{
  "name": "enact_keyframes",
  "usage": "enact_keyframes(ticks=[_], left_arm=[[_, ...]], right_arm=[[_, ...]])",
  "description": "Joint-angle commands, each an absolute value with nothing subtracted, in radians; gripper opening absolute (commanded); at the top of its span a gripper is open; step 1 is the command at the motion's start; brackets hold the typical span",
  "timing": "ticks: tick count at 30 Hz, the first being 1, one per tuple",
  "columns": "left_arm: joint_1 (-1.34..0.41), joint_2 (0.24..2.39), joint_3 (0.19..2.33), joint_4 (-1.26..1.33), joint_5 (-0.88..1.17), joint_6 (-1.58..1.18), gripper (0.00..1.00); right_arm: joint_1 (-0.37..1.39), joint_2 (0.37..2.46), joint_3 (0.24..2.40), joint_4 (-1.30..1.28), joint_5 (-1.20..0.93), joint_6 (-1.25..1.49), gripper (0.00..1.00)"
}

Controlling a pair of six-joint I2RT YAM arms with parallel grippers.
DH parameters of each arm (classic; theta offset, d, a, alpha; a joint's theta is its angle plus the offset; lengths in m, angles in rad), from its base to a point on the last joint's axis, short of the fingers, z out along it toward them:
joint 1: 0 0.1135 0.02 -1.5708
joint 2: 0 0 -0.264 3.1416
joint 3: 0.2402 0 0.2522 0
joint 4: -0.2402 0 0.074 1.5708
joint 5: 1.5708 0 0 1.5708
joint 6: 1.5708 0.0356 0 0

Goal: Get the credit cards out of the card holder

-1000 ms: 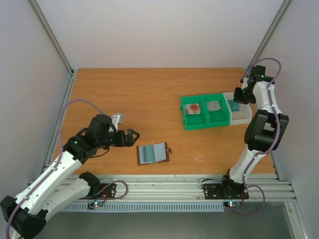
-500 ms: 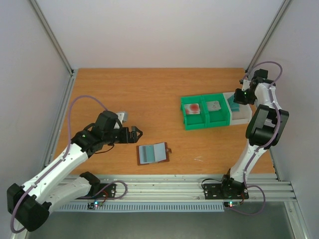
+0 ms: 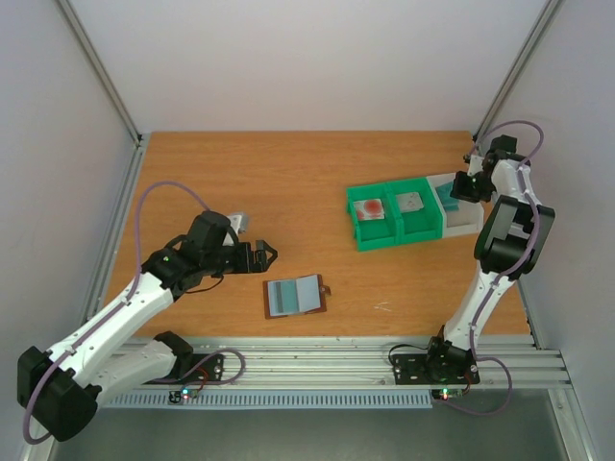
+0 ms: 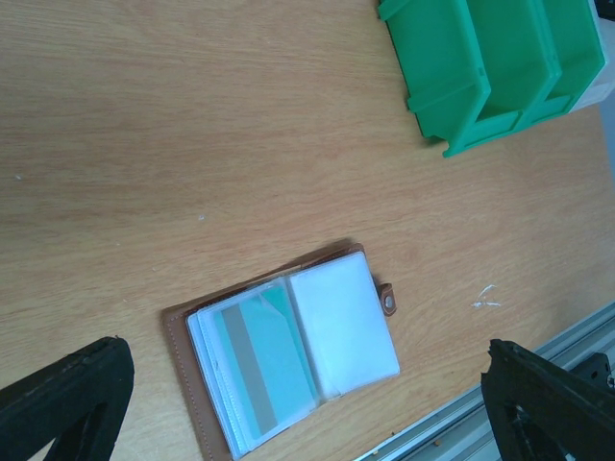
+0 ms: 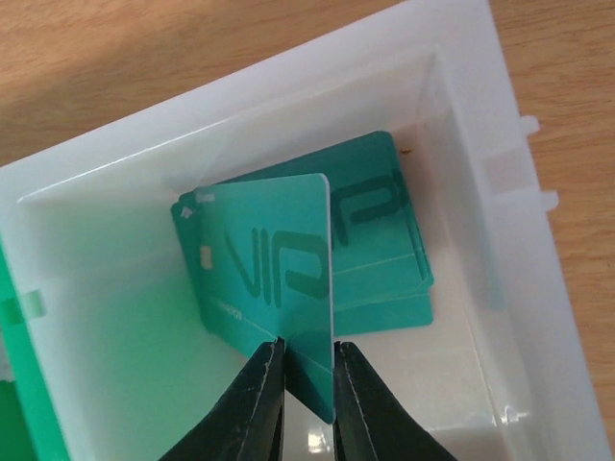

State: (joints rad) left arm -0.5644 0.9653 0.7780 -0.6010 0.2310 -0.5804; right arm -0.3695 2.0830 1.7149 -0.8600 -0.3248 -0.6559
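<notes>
A thin teal plastic card [image 5: 279, 279] printed with dark lettering stands nearly upright over a white plastic bin [image 5: 106, 336], its lower edge between the two fingers of the right claw [image 5: 307, 351], which have begun to open. Beneath it a stack of teal cards [image 5: 380, 259] lies flat on the bin floor. Beside the white bin are the green plastic bins [image 3: 399, 235], one holding a pale pinkish card [image 3: 372, 209] with a red blot, the next a grey card [image 3: 413, 203]. Well apart, nearer the arm bases, the brown leather card holder [image 3: 296, 295] lies open on the wooden table [image 3: 240, 173]. The left wrist view shows a teal card with a grey stripe [image 4: 264, 355] in its left sleeve, while the right sleeve looks empty, so the task seems mostly but not wholly done. The left claw [image 3: 265, 256] hovers just left of the holder, spread wide and holding nothing. The step in hand looks like dropping this card onto the stack. To do it well, the claw should sink until the card's free edge is close above the stack, tilt it toward flat, then part only slightly further so it slides down rather than tipping against a wall. It should then lift straight up, clear of the rim.
</notes>
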Motion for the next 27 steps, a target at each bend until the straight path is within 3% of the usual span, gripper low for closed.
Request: enact_keyframes(ticks=[1,13,27], left_arm=[[-0.566,0.971,0.8,-0.548,0.229,-0.592,0.99],[-0.566,0.966,0.786,-0.558,0.211,-0.598,0.99],[-0.566,0.996,0.746,-0.594,0.188,-0.604,0.99]], right_arm=[[-0.371,2.127,1.772,-0.851,-0.311,-0.657,0.18],[-0.369,2.23,1.909,-0.929,-0.273,-0.635,0.23],[-0.366,2.211,1.95,-0.97,-0.295,-0.525,0.35]])
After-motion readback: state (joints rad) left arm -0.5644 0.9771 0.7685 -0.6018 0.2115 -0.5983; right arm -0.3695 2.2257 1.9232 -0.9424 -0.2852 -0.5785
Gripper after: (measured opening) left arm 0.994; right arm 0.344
